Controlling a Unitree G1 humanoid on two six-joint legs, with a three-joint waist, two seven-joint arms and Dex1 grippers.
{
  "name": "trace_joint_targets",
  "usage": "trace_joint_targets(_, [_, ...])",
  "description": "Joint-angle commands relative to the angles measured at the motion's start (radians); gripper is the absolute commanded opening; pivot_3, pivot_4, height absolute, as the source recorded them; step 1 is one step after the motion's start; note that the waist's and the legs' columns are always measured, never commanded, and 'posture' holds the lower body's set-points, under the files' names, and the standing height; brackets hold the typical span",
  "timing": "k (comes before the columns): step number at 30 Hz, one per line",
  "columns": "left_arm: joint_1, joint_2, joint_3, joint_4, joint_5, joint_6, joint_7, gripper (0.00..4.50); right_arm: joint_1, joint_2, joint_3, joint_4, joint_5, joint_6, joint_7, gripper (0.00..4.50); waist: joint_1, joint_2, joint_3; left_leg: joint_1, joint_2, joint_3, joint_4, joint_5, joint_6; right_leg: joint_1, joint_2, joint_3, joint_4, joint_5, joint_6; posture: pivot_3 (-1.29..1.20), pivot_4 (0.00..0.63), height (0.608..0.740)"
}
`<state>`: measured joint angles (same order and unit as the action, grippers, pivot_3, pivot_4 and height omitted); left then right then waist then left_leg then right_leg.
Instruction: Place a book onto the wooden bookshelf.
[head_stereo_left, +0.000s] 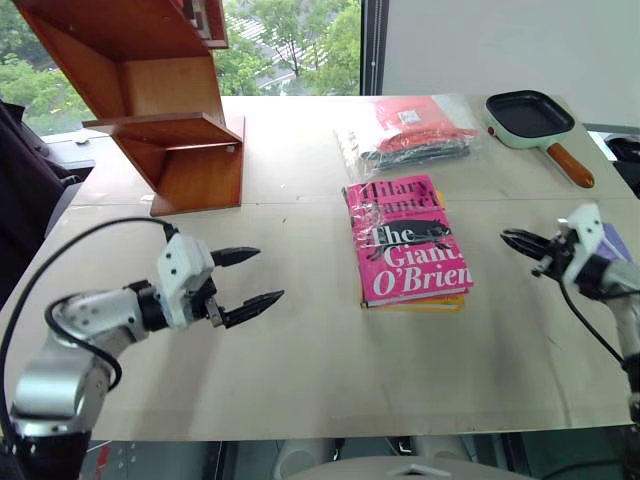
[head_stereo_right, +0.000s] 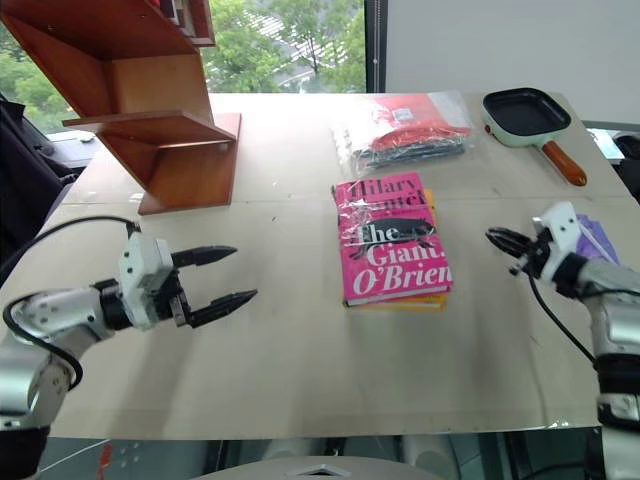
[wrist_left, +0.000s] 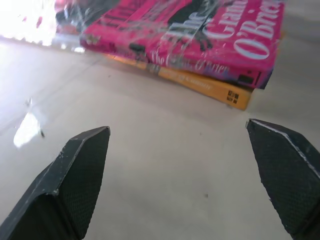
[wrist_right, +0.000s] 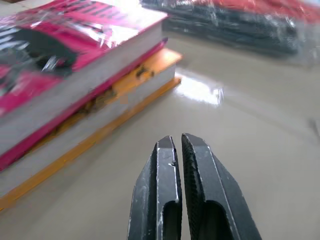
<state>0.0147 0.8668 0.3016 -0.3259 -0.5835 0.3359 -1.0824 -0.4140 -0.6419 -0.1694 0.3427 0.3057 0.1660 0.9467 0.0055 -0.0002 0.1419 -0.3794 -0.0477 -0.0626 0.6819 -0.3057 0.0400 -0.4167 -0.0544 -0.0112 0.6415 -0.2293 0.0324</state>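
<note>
The book (head_stereo_left: 407, 240) lies flat atop a yellow book (wrist_right: 100, 115) mid-surface, untouched; the left gripper (head_stereo_left: 248, 277) hovers beside it, fingers spread wide; the right gripper (head_stereo_left: 520, 243) hangs pinched closed and empty; the wooden bookshelf (head_stereo_left: 150, 100) waits well apart; lifting and placing remain.

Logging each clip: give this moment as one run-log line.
book: flat on yellow book, on table | left claw: open, empty | right claw: shut, empty | wooden bookshelf: no book placed
</note>
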Motion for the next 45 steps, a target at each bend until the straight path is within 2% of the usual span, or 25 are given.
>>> trace_joint_targets(1, [-0.037,0.039,0.033,0.033,-0.015,-0.008,-0.044,4.5,-0.052,0.022,0.046,-0.017,-0.025,0.018,-0.02,0.05,0.002,0.0,0.0,-0.001,0.0,0.0,0.0,0.0,0.0,-0.001,0.0,0.0,0.0,0.0,0.0,0.0,0.15,0.72])
trace_joint_targets(8, [-0.059,0.054,0.018,0.063,0.02,-0.027,-0.06,4.5,-0.105,0.066,0.169,-0.087,-0.055,0.069,0.008,0.05,0.004,0.0,0.001,-0.002,-0.001,0.0,0.0,0.0,0.0,-0.001,-0.001,0.0,-0.002,0.0,0.0,0.0,0.15,0.72])
trace_joint_targets(24, [-0.08,0.025,-0.028,0.076,0.052,-0.031,-0.044,4.5,-0.097,0.114,0.201,-0.218,-0.033,0.16,0.0,0.05,0.004,0.0,0.001,-0.001,-0.001,-0.001,0.0,0.0,0.0,-0.001,-0.001,0.0,0.0,0.0,0.0,0.0,0.15,0.72])
trace_joint_targets(31, [-0.108,-0.017,-0.037,0.085,0.026,0.025,0.006,4.5,-0.089,0.081,0.157,-0.187,-0.032,0.141,-0.018,0.05,0.005,0.0,0.001,-0.001,-0.001,-0.001,0.0,0.0,0.0,-0.001,-0.001,0.0,0.0,0.0,0.0,0.0,0.15,0.72])
trace_joint_targets(34, [-0.122,-0.081,-0.033,0.075,-0.073,0.194,0.101,4.5,-0.058,0.043,0.11,-0.213,-0.002,0.147,-0.003,0.05,0.008,0.0,0.001,-0.001,-0.001,-0.001,0.001,0.0,0.0,-0.001,-0.001,0.0,0.0,0.0,0.0,0.0,0.15,0.72])
trace_joint_targets(39, [-0.164,-0.19,-0.078,0.165,-0.195,0.49,0.224,4.5,0.06,-0.055,-0.01,-0.371,0.175,0.266,0.1,0.05,0.01,0.0,0.001,-0.002,-0.002,-0.001,0.001,0.0,0.0,-0.001,-0.001,0.0,0.001,0.0,0.001,0.0,0.15,0.72])
trace_joint_targets(42, [-0.28,-0.317,-0.022,0.317,-0.356,0.713,0.331,4.5,0.145,-0.099,-0.09,-0.509,0.287,0.345,0.117,0.05,0.009,-0.002,0.002,-0.001,-0.001,-0.002,0.002,0.0,0.0,0.0,0.0,0.0,0.002,0.0,0.001,0.0,0.15,0.72])
trace_joint_targets(44, [-0.345,-0.4,0.0,0.385,-0.396,0.791,0.418,4.5,0.211,-0.124,-0.158,-0.611,0.397,0.428,0.117,0.05,0.009,-0.003,0.002,-0.001,-0.001,-0.003,0.004,0.0,0.001,0.001,0.0,-0.002,0.003,0.001,0.001,0.0,0.15,0.72])
trace_joint_targets(45, [-0.373,-0.445,0.007,0.41,-0.418,0.828,0.46,4.5,0.246,-0.144,-0.204,-0.666,0.469,0.481,0.12,0.28,0.009,-0.004,0.001,0.0,-0.001,-0.003,0.005,0.0,0.001,0.001,0.0,-0.002,0.003,0.001,0.001,0.0,0.15,0.72])
